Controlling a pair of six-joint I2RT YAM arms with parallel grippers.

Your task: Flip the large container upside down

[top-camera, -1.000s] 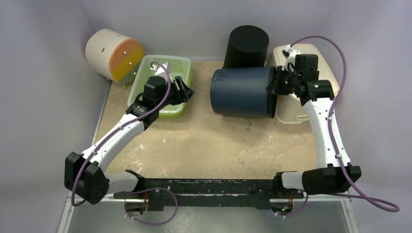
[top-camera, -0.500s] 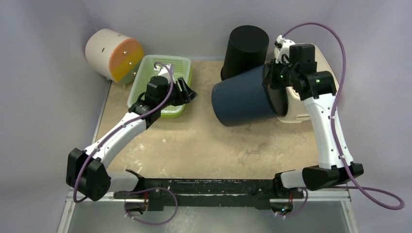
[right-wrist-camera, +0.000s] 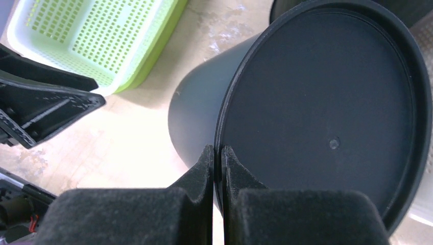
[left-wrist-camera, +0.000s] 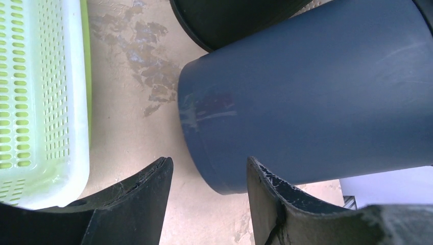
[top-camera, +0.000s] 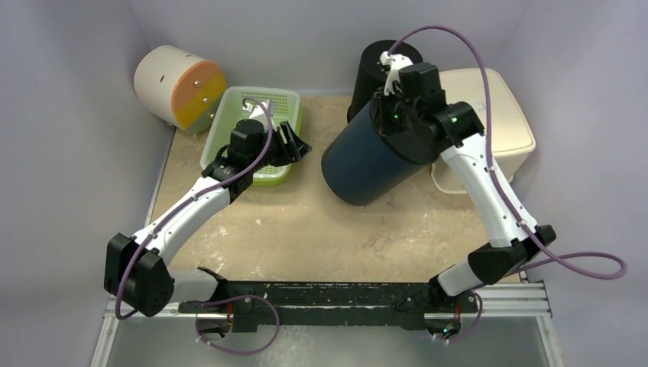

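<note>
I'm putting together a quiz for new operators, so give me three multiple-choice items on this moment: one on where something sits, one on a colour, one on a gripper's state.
1. In the top view, where does the green basket lie relative to the tilted large container?
A) to its left
B) to its right
C) inside it

2. What colour is the large container?
A) orange
B) dark blue
C) white

3. The left gripper is:
A) shut on the basket
B) shut on the container
C) open, holding nothing

Answers:
1 A, the basket sits on the left arm's side of the table.
2 B, its wall shows dark blue in every view.
3 C, the left wrist view shows its fingers spread apart, gripping nothing.
</note>
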